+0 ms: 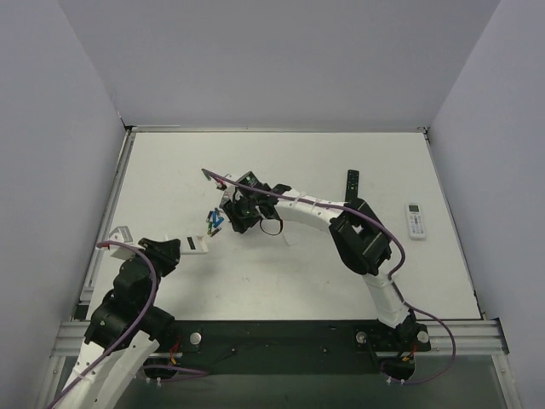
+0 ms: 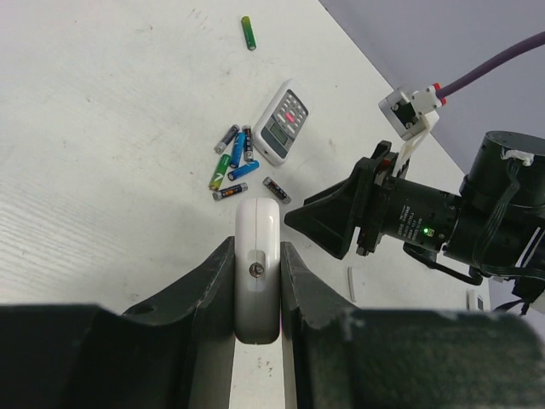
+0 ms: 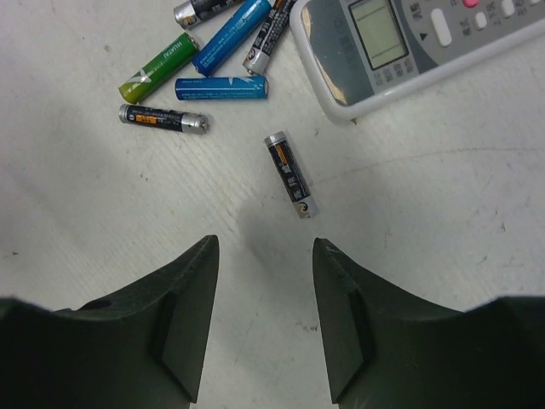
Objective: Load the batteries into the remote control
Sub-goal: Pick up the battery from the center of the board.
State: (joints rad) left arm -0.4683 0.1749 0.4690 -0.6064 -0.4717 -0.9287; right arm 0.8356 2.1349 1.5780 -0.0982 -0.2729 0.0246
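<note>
The right gripper (image 3: 264,247) hangs empty, jaws parted fairly wide, just short of a lone dark grey battery (image 3: 289,175) lying flat on the table (image 3: 443,273). The step in hand looks to be picking a first cell, and the next move calls for going forward and down until the fingers straddle it, then closing across its width. The left gripper (image 2: 255,249) is clamped on the white remote control (image 2: 256,223), near the cells but apart from them, while beyond the lone cell the other batteries (image 3: 221,88) lie bunched, some touching, beside a grey-faced remote (image 3: 400,43) that crowds later picks.
</note>
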